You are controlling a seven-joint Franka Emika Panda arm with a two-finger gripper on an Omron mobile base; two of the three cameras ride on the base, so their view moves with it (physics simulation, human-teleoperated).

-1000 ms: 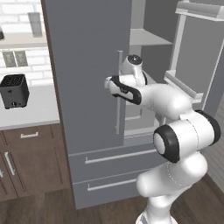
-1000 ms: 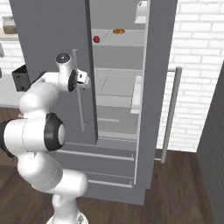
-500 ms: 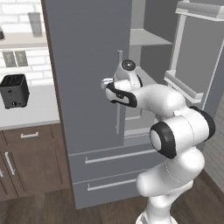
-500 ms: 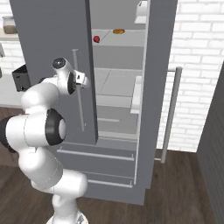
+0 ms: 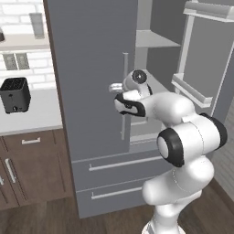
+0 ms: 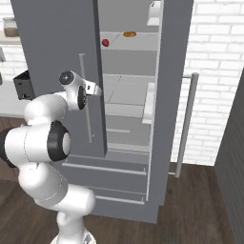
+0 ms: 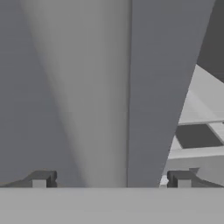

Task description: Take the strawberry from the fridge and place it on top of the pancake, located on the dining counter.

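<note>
Standing tallest before me is the matte grey fridge (image 5: 91,91), its left upper door shut and its right upper door (image 6: 174,95) swung wide, so the pale grey shelves (image 6: 126,93) inside are bare to the right base view. Two drawers (image 5: 119,176) run across its lower part. My white arm reaches forward at about the middle height of the shut door, just beside that door's long vertical silver handle (image 6: 85,102), with the wrist turned toward the shut door. To the left of the fridge, brown wood cabinets (image 5: 32,169) carry a white worktop (image 5: 36,112), and a black toaster (image 5: 14,94) sits on it below a white brick wall (image 5: 20,13). The open door's own bar handle (image 6: 186,126) hangs in front of more white brick on the right. My claw (image 7: 111,179) has its two dark tips spread as wide as they go, one at each lower corner of the hand view, and they have hold of nothing; between them looms the grey face and edge of the shut door, with a slice of shelving past it on the right. The strawberry (image 6: 105,42), small and red, rests on an upper shelf inside the fridge, well above my hand, and a small orange-brown item (image 6: 129,34) lies near it on the same shelf.
</note>
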